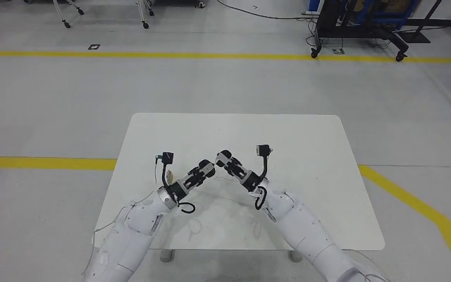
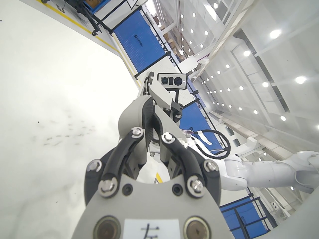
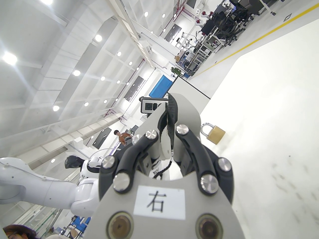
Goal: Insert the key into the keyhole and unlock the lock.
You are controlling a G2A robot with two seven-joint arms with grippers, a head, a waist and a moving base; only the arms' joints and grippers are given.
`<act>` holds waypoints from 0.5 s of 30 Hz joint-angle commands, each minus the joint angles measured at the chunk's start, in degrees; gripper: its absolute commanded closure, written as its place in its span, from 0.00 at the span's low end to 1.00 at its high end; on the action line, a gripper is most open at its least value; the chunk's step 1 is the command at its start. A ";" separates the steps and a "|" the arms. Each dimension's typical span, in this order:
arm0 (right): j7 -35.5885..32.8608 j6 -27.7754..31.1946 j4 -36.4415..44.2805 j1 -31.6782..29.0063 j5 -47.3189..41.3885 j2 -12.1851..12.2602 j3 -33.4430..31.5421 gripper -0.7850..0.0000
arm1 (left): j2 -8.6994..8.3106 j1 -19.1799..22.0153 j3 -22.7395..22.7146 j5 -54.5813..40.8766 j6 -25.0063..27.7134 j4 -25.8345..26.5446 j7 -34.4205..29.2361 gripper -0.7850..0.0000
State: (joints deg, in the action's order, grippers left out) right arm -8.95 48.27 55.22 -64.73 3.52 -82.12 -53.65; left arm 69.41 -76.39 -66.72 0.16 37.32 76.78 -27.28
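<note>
Left gripper (image 1: 208, 167) and right gripper (image 1: 221, 156) stand tip to tip at the centre of the frame in the top view, over the near middle of the white table (image 1: 310, 141). Whether the tips touch cannot be told. The arms enter from the lower left and lower right of the frame.

Left wrist view: the left gripper (image 2: 152, 108) is drawn narrow, its black pads (image 2: 148, 112) pressed close with no gap to be seen. Nothing can be made out between them. The right gripper sits just beyond its tips.

Right wrist view: the right gripper (image 3: 170, 115) is likewise narrow, pads together, with nothing visible in the pinch. The padlock (image 3: 215, 133), a brass body with its steel shackle seated shut, lies on the table beside and beyond the fingers, and neither gripper touches it. Where the key is I cannot tell; it may sit hidden in one of the pinches, but that is not established.

Assessment: insertion has not begun, and the step in hand appears to be preparation between the two grippers ahead of the lock. The next move calls for one gripper to steady the padlock with its keyhole exposed. The other must then bring the key squarely in line before pushing and turning.
</note>
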 commanded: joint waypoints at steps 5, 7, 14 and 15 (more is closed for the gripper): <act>-0.03 0.15 -0.32 0.07 -0.07 -0.16 -0.22 1.00 | -0.04 0.07 0.05 2.42 -1.10 0.21 1.07 0.82; -0.15 0.28 -0.36 0.08 -0.16 -0.21 -0.27 1.00 | -0.03 -0.03 0.15 2.55 -1.17 0.34 1.32 0.78; -0.91 0.11 -0.63 0.08 -0.55 -0.49 0.01 1.00 | -0.05 -0.03 0.28 2.65 -1.14 0.36 1.39 1.00; -0.95 0.13 -0.71 0.11 -0.58 -0.53 0.02 1.00 | -0.06 -0.04 0.28 2.64 -1.17 0.38 1.46 1.00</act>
State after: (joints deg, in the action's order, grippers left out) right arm -9.86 48.40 54.59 -64.65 2.97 -82.61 -53.64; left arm 69.36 -76.42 -66.44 2.80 36.19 77.13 -25.90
